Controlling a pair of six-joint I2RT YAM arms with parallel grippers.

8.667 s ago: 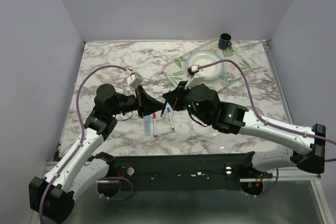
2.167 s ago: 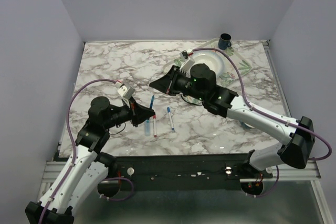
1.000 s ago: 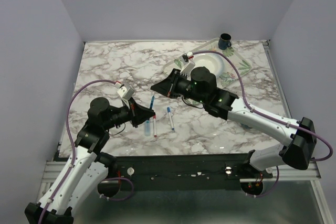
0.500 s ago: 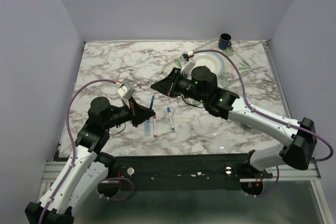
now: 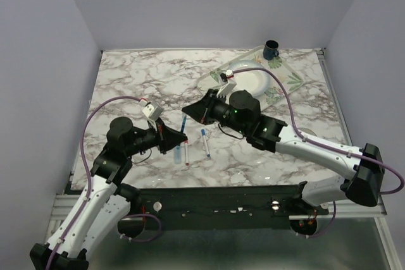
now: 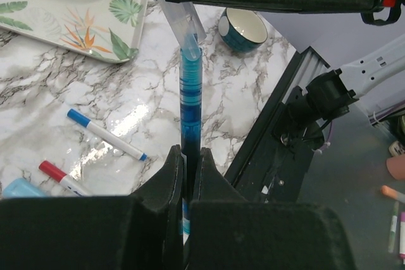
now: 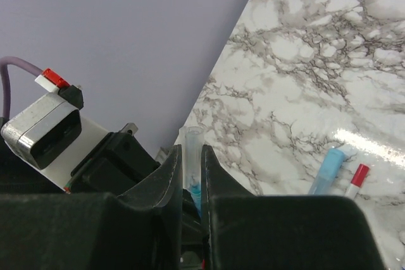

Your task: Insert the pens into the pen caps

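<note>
A slim blue-barrelled marker pen juts from the tightly closed left gripper, held above the marble tabletop. Its tip meets the mouth of a clear, short plastic pen cap pinched in the narrowly set right gripper. The right arm has moved toward the pen over the past second, bringing cap and tip together, though the cap looks not yet pressed home. A blue-tipped white pen, a red-tipped white pen and a thicker light blue pen lie on the table below.
</note>
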